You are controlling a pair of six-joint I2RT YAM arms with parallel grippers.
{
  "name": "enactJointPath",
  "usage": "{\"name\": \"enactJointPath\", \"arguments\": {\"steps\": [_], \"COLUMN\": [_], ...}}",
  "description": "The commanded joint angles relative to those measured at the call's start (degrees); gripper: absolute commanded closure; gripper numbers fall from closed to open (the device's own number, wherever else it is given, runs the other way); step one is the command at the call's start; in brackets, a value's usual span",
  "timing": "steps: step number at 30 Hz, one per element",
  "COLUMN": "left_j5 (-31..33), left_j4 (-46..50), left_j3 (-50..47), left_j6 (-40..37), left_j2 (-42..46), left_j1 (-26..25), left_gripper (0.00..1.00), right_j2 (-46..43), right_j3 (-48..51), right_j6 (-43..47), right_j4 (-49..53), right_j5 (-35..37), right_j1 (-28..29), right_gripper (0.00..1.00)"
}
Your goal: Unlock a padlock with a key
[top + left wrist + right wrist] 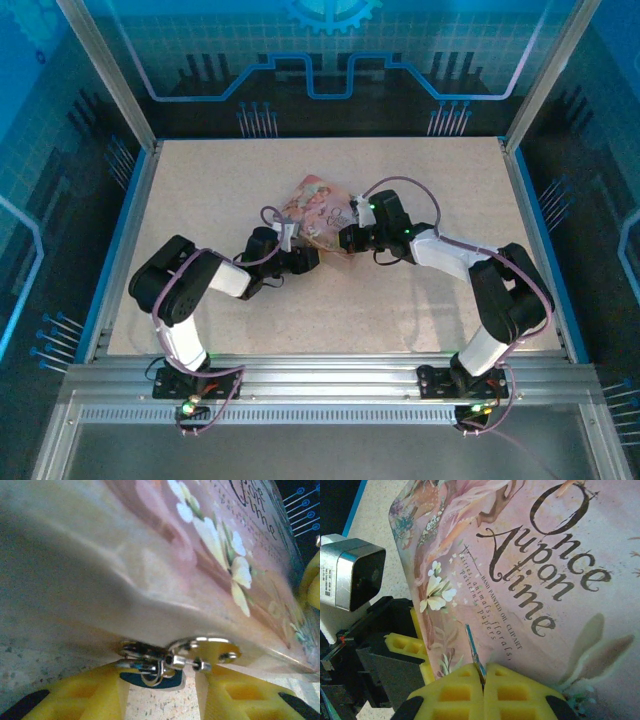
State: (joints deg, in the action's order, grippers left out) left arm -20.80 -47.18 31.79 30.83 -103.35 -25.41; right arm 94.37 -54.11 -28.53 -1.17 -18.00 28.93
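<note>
The tiny blue padlock [152, 679] hangs by its silvery shackle [150, 660] from a metal hasp [210, 650] at the edge of the flat pink picture tin [318, 208]. My left gripper [162, 692] is open, and its yellow fingers [75, 695] stand on either side of the padlock. The left finger is at the blue body; a small gap shows on the right. My right gripper [483, 674] is shut on the key [474, 647], whose thin blade points up over the tin's printed lid [545, 580]. From above, both grippers [300, 258] [350, 238] meet at the tin's near edge.
The tin lies mid-table on the speckled tabletop [200, 190]. A blue rail [120, 240] and metal frame border the table. The left arm's wrist camera [352, 572] and yellow finger [405, 645] sit close beside my right gripper.
</note>
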Motion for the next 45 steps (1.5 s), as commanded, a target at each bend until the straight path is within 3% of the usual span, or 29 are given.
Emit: {"name": "enactJointPath", "arguments": {"steps": [1, 12, 21, 28, 34, 41, 45], "left_j5": [1.2, 1.5, 0.0, -1.3, -2.1, -0.7, 1.2], "left_j4": [-6.9, -7.9, -7.8, -3.9, -2.0, -0.6, 0.2], "left_j3": [2.4, 2.4, 1.5, 2.8, 3.9, 4.1, 4.0], "left_j6": [2.1, 3.0, 6.3, 12.7, 18.5, 21.7, 22.8], "left_j2": [-0.7, -0.8, 1.3, 4.0, 5.0, 5.5, 6.3], "left_j1": [-0.8, -0.8, -1.1, -2.4, -4.2, -5.6, -7.0], "left_gripper": [0.61, 0.73, 0.75, 0.78, 0.81, 0.84, 0.8], "right_j2": [0.4, -0.3, -6.8, -16.4, -22.5, -22.9, -20.7], "right_j3": [-0.5, -0.5, -0.4, 8.4, 16.8, 24.3, 26.6], "right_j6": [-0.9, -0.3, 6.0, 11.5, 15.0, 17.1, 18.8], "right_j4": [1.4, 0.6, -2.0, -5.9, -8.9, -16.0, -19.8], "right_j5": [-0.5, -0.5, 0.8, 3.0, 7.4, 12.5, 13.9], "right_j1": [1.6, 1.9, 1.7, 2.7, 7.8, 11.3, 11.4], "right_gripper": [1.0, 1.0, 1.0, 1.0, 1.0, 1.0, 1.0]}}
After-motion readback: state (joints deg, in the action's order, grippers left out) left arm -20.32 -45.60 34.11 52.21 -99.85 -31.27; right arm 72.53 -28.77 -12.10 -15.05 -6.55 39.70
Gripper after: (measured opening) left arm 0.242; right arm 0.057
